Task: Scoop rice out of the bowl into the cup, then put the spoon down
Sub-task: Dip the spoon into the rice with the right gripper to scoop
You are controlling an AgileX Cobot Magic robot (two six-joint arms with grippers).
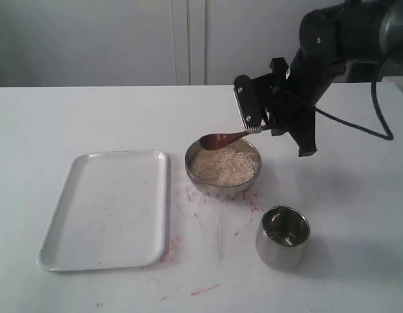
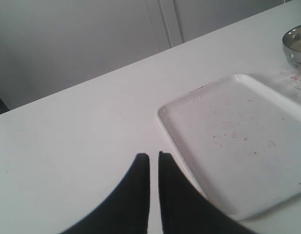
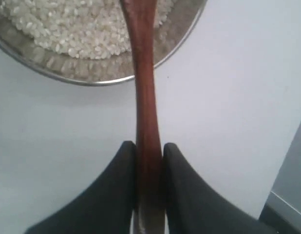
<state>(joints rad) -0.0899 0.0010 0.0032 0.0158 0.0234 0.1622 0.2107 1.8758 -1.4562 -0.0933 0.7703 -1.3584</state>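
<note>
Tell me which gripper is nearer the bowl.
Right. The right gripper is just outside the rim of the bowl, holding the spoon over it. The left gripper is beyond the tray, which lies between them.

A robot test bench in a lab-like room; a bare white table (image 1: 58,117) holds a steel bowl (image 1: 218,188); behind the bowl, plain pale wall panels (image 1: 90,39); above it to the right, a black robot arm (image 1: 345,32) trailing a cable (image 1: 377,124); left of it, a white tray (image 1: 107,208); red smudges (image 1: 195,208) stain the tabletop just in front.
</note>
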